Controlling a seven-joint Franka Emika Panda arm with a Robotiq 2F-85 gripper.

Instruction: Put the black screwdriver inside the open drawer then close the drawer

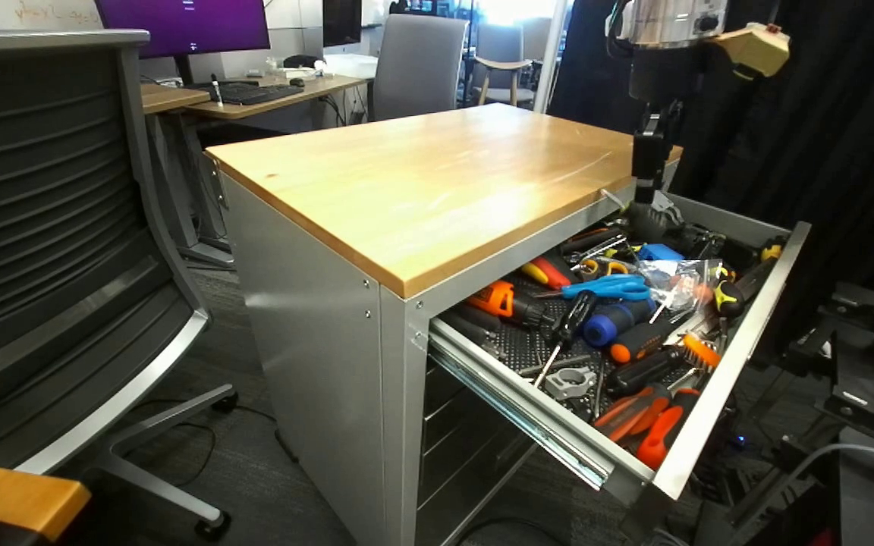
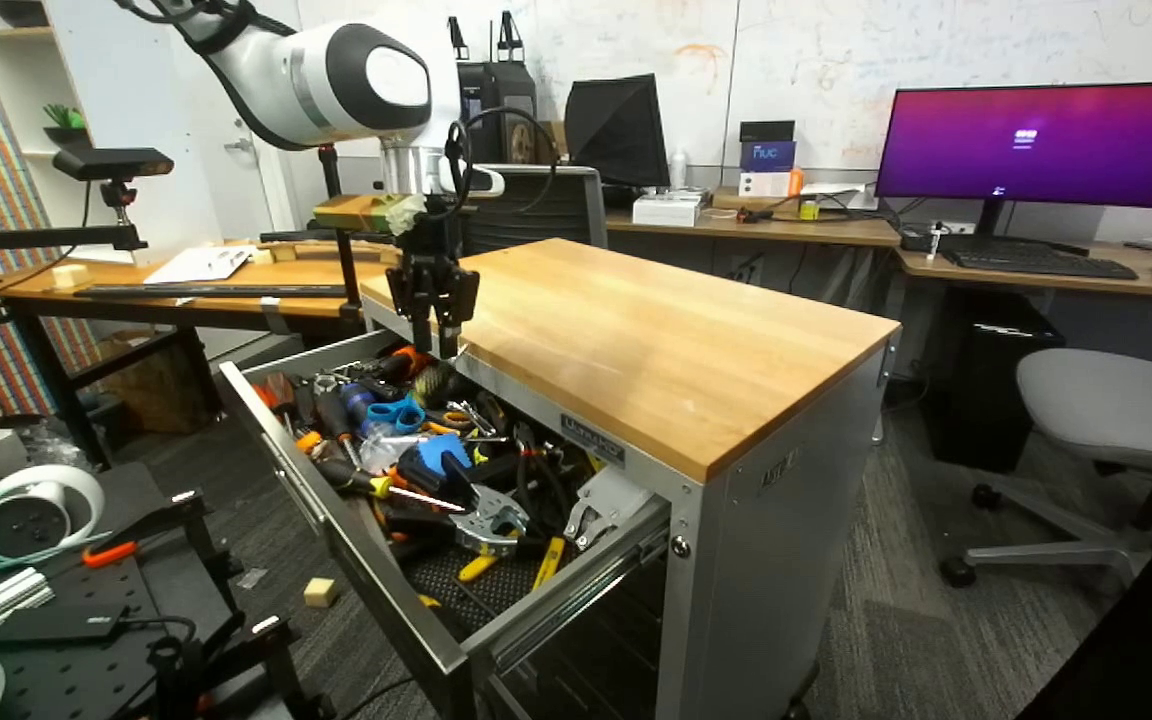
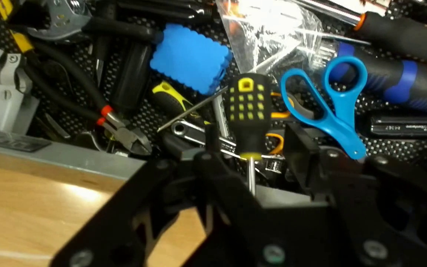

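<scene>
The black screwdriver with yellow dots [image 3: 250, 111] lies between the fingers in the wrist view, with a gap on each side of its handle. My gripper [image 3: 255, 142] is open around it and not closed on it. In both exterior views, the screwdriver's blurred handle [image 1: 651, 221] [image 2: 433, 383] is just below my fingertips [image 1: 643, 196] [image 2: 435, 348], over the back part of the drawer. Its shaft reaches back to the cabinet's top front edge. The drawer [image 1: 735, 356] [image 2: 341, 522] is pulled open and full of tools. I cannot tell whether the handle rests on tools.
The cabinet's wooden top [image 1: 444, 182] [image 2: 626, 345] borders the drawer opening. In the drawer are blue scissors [image 3: 337, 118], a blue block [image 3: 191, 57], a clear plastic bag [image 3: 269, 37], pliers [image 3: 124, 133] and another black screwdriver [image 1: 575, 315]. A chair [image 1: 50, 227] stands beside the cabinet.
</scene>
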